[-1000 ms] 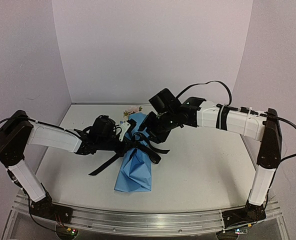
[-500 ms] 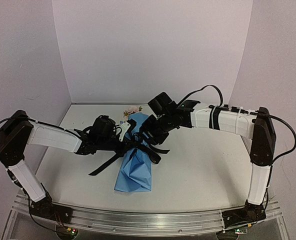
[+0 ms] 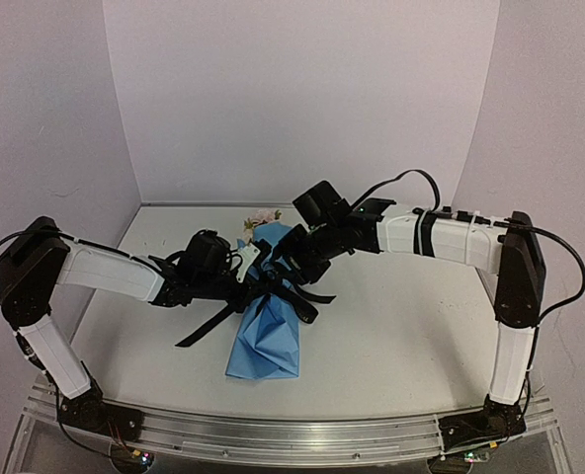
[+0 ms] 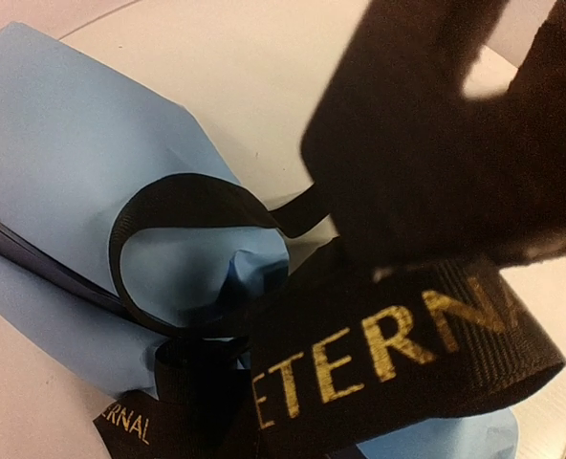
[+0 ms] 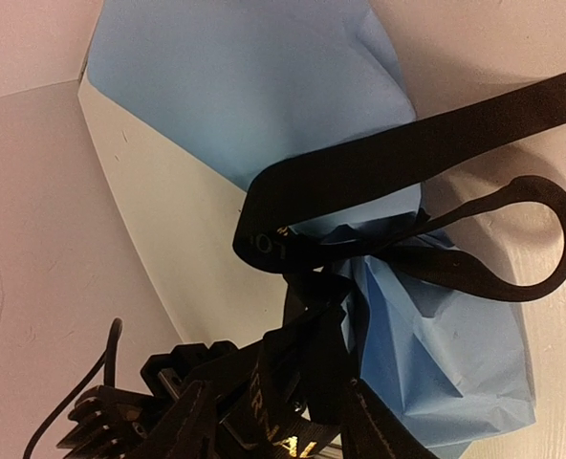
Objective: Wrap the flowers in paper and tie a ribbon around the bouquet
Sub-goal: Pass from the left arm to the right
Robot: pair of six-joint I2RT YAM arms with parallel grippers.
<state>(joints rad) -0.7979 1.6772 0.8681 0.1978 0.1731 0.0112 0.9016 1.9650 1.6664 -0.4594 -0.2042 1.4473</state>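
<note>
Nearest the arm bases, the blunt folded end of the bouquet [image 3: 265, 346] lies on the white bench [image 3: 401, 326]. Its light blue paper [image 5: 264, 86] is creased and pinched in at the waist. A loose tail of the black ribbon [image 4: 398, 359] trails off to the left across the bench. At the waist the ribbon wraps around the paper, and each wrist view shows an open loop of it.

Gold capitals are printed along the ribbon. In the left wrist view "ETERNA" reads plainly, with the last letter lost where the band curves away. A smaller "ERNAL" shows on a strand at the bottom left corner. In the right wrist view only "RNAL" can be read, partly covered by other strands.

The left gripper [image 3: 243, 284] sits at the bouquet's left side, jaws together and clamped on the ribbon. Up close its fingers [image 4: 426, 143] are only a dark blur filling the upper right. The right gripper [image 3: 289, 265] hangs over the upper waist. Its tips are lost among black ribbon and black housing, so I cannot tell whether they are apart or together.

Beyond both grippers, the flowers [image 3: 262, 217] poke out of the far end, pale pink, small and not hidden by the arms.
</note>
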